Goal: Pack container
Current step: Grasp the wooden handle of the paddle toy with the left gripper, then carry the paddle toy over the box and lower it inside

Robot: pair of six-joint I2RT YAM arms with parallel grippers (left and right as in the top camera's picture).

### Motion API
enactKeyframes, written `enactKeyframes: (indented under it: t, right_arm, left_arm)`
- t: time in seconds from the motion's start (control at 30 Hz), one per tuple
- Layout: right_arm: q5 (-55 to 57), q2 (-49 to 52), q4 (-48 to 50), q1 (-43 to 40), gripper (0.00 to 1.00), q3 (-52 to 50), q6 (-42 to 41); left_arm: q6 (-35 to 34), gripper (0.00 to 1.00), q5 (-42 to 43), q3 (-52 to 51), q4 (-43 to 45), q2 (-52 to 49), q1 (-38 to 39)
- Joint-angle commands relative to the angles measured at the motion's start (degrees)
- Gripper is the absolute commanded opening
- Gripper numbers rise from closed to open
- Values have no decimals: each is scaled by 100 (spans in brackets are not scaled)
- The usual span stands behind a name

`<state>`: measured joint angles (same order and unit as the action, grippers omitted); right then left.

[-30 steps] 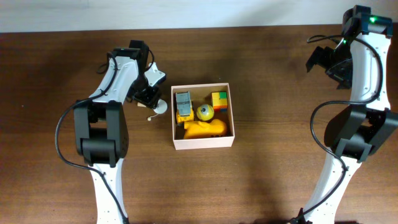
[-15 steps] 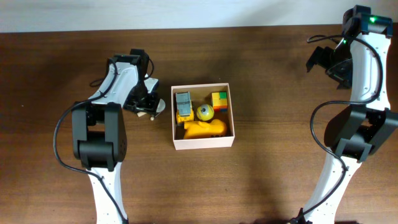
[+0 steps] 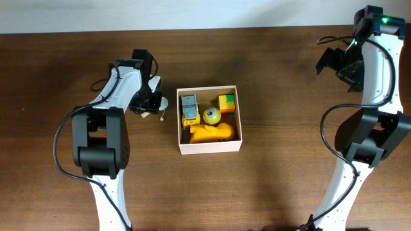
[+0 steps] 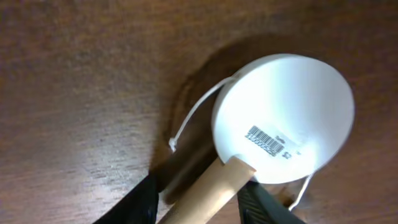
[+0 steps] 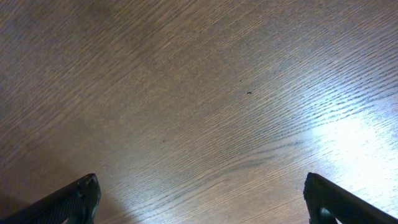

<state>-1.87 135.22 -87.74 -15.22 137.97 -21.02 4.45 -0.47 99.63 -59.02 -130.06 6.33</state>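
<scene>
Sitting mid-tabletop (image 3: pixel 276 186), the container (image 3: pixel 209 147) holds a grey toy car (image 3: pixel 188 106), a yellow ball (image 3: pixel 212 116), a coloured block (image 3: pixel 226 103) and a larger yellow toy (image 3: pixel 210 133). Just outside its left wall, the left jaws stand partly closed astride the wooden handle (image 4: pixel 208 193) of a white disc toy (image 4: pixel 283 118); whether they grip it I cannot tell. Well apart, far right, the right jaws gape wide over bare wood, holding nothing.
</scene>
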Motion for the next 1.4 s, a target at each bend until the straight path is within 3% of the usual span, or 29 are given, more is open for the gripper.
enactKeyframes:
  t: [0.0,0.03,0.13,0.97,1.2,1.37]
  right_arm:
    - [-28,17,17,20,99,-9,-50]
    - [-31,17,17,20,99,-9,-50]
    - [-28,17,17,20,99,-9,-50]
    - [-31,17,17,20,99,-9,-50]
    - [-31,17,17,20,99,-9,-50]
    - [-28,17,17,20,99,-9,-50]
  left_arm:
    - [4,33,181,-205,118,-310,-11]
    - [4,27,184,-205,116,-310,-11]
    - [4,23,278,-205,111,-310,-11]
    - [11,16,525,542,-555,-297,-11]
    - [50,16,551,1961,-1478,-245,-11]
    - [876,16,1375,3187,-2409,-70,-4]
